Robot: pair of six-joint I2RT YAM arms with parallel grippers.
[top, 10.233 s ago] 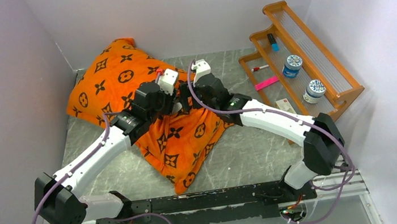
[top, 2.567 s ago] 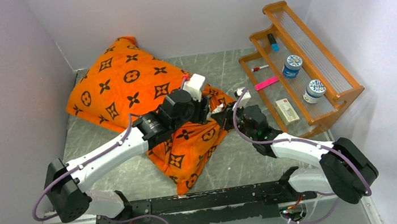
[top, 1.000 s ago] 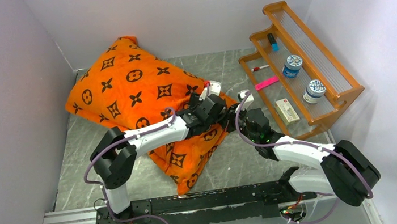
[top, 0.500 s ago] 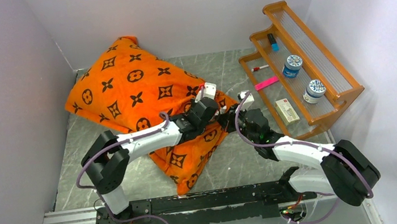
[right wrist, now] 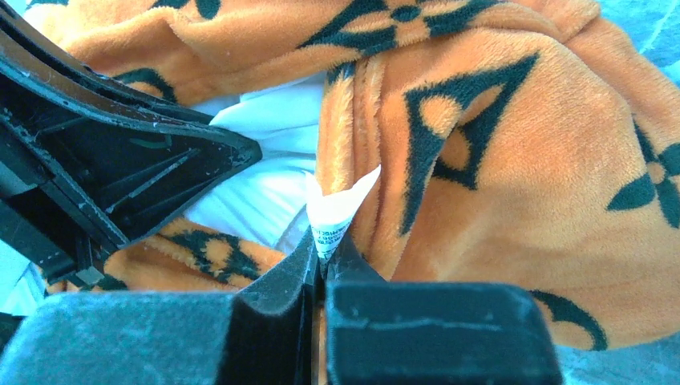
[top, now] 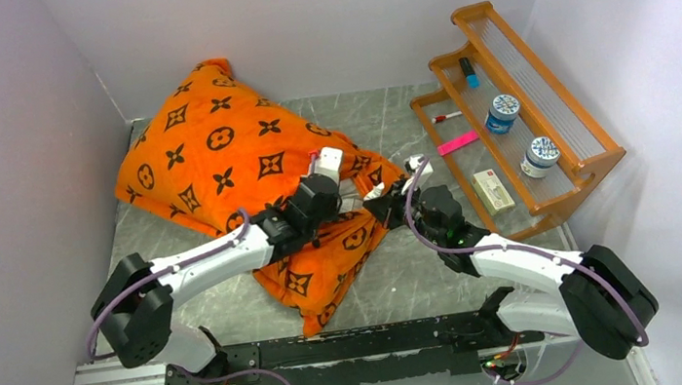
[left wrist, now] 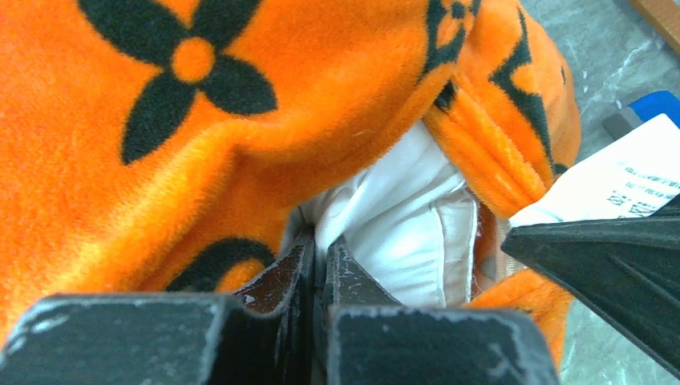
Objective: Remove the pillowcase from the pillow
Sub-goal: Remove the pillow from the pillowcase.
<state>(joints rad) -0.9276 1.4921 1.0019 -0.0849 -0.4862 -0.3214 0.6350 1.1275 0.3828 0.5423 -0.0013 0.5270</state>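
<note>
The pillowcase (top: 214, 149) is lying diagonally, its bulk running away far-left from its mouth at the centre. There the left gripper (left wrist: 319, 249) is pinching tight on a white corner of the pillow (left wrist: 409, 233). Just right of it, the right gripper (right wrist: 322, 249) is clamping the tag (right wrist: 337, 212) at the hem.

Fuzzy plush orange pillowcase (left wrist: 337, 72), smooth white cloth pillow (left wrist: 409, 228), scuffed matt black jaws, varnished wooden rack (top: 474, 13)
</note>
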